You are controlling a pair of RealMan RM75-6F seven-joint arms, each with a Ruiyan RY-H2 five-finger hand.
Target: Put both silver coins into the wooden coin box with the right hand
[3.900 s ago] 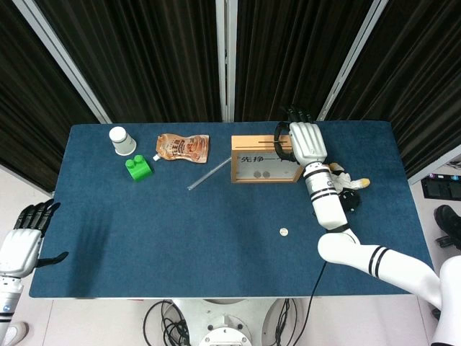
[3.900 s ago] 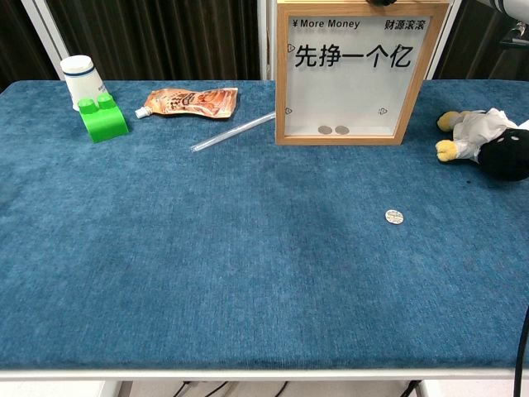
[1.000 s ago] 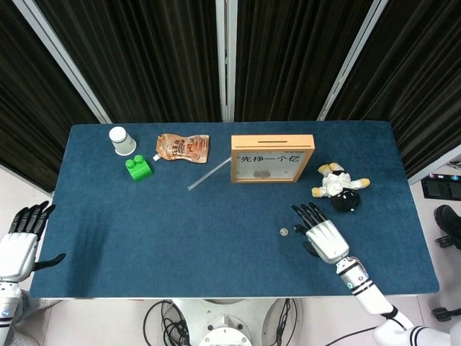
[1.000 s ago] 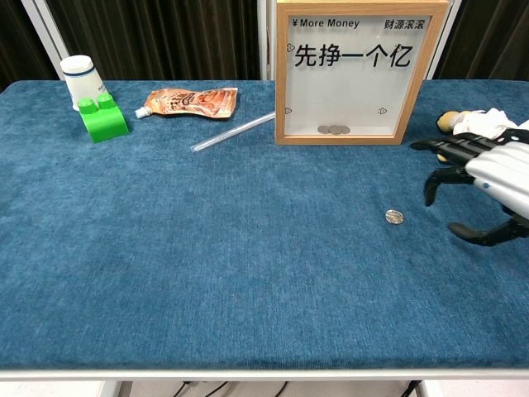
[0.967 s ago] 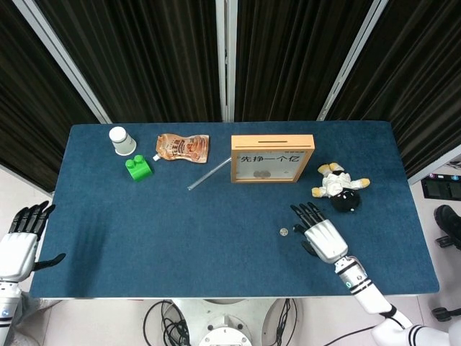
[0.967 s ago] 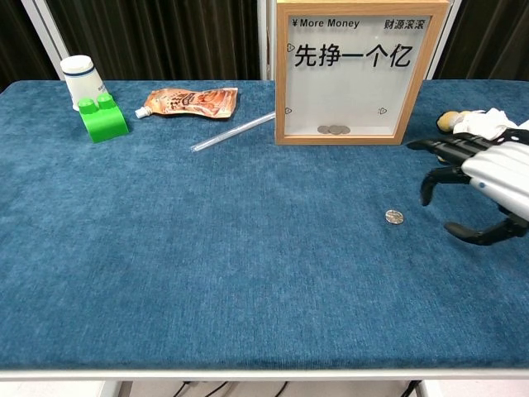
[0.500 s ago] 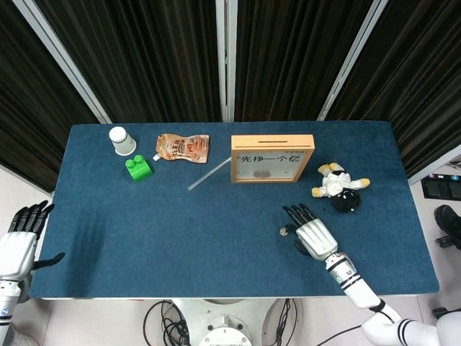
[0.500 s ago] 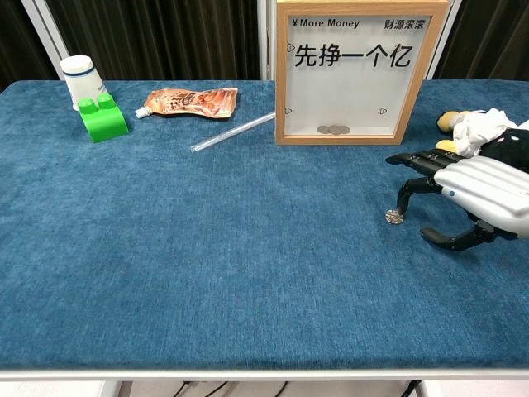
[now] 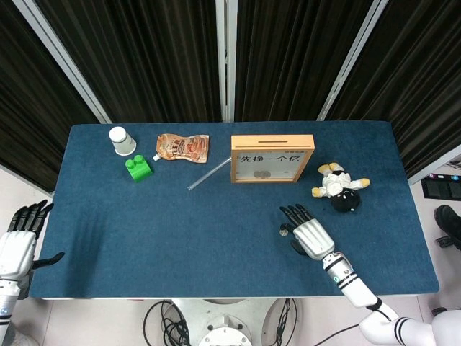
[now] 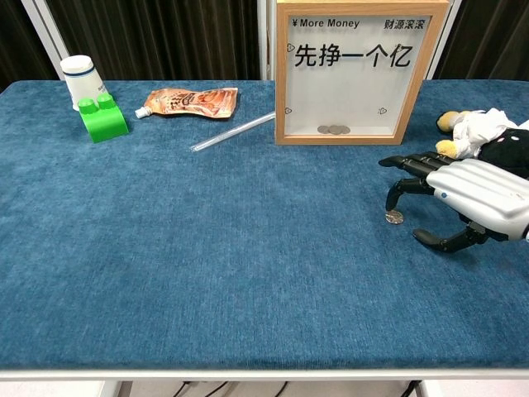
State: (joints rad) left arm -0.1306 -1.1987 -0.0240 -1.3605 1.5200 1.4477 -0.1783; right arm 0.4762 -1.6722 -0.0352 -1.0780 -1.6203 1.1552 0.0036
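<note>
A silver coin [image 10: 394,217] lies on the blue cloth, in front of and to the right of the wooden coin box [image 10: 283,83]. My right hand [image 10: 463,194] hovers low just right of the coin with its fingers spread. One bent fingertip [image 10: 391,201] comes down right at the coin's edge; nothing is held. From the head view the right hand [image 9: 306,234] partly covers the coin [image 9: 283,231], and the box [image 9: 272,142] stands upright farther back. Some coins [image 10: 334,130] rest inside the box behind its window. My left hand [image 9: 18,241] hangs off the table's left front corner, fingers apart.
A plush penguin [image 10: 488,132] lies just behind the right hand. A clear straw [image 10: 234,132] lies left of the box. Farther left are an orange snack pouch [image 10: 188,101], a green brick [image 10: 102,118] and a white paper cup [image 10: 79,77].
The right hand left the top of the box, came down to the right of the loose coin, and has slid left until a fingertip reaches the coin. The left hand barely moved.
</note>
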